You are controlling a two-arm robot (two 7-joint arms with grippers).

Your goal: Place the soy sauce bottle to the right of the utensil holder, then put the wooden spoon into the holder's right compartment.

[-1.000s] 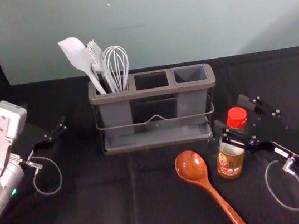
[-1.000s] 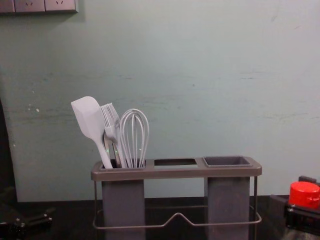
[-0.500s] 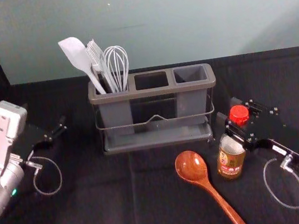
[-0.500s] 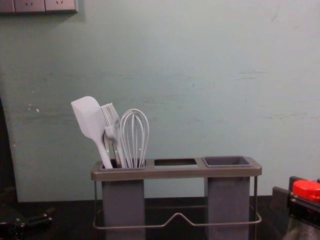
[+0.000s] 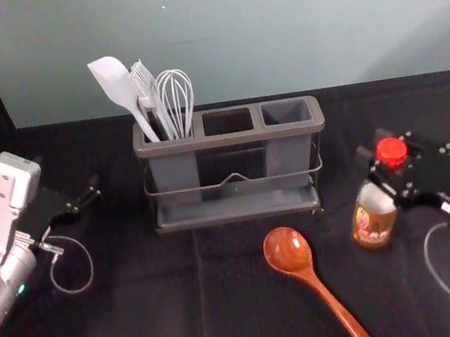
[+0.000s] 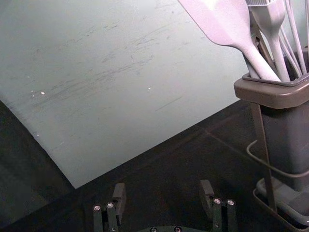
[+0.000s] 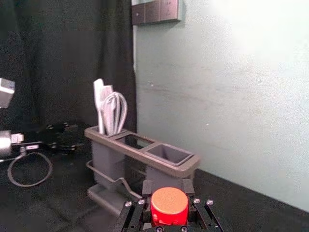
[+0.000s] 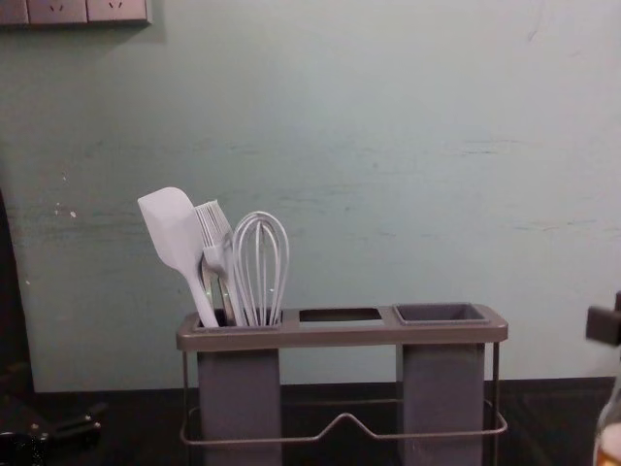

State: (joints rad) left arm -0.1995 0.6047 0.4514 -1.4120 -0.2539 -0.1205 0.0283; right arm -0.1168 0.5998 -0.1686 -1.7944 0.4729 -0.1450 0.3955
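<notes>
Head view: we find the soy sauce bottle [image 5: 372, 221] to the right of the utensil holder [image 5: 229, 137] and nearer to us, with a gap between the 2; its long axis slants, the red cap [image 5: 391, 152] farther back and more to the right than the base. The right gripper [image 5: 374, 146], the nearer of the 2, comes in from the right and has its fingers about the upper bottle, just below the cap. The wooden spoon [image 5: 288, 250] lies in front of the holder, bowl end toward it, awaiting step 2. Left wrist view: the left gripper [image 6: 162, 185], idle beyond the holder's left end, has its 2 fingers spread wide with nothing between them. Right wrist view: we see the cap between the 2 fingers of the right gripper, clenched on the bottle. Chest view: the bottle stands apart from the holder, at the lower right edge; we cannot tell whether its base touches the table [image 8: 553, 413]. We judge that the coming move must bring it upright before release.
</notes>
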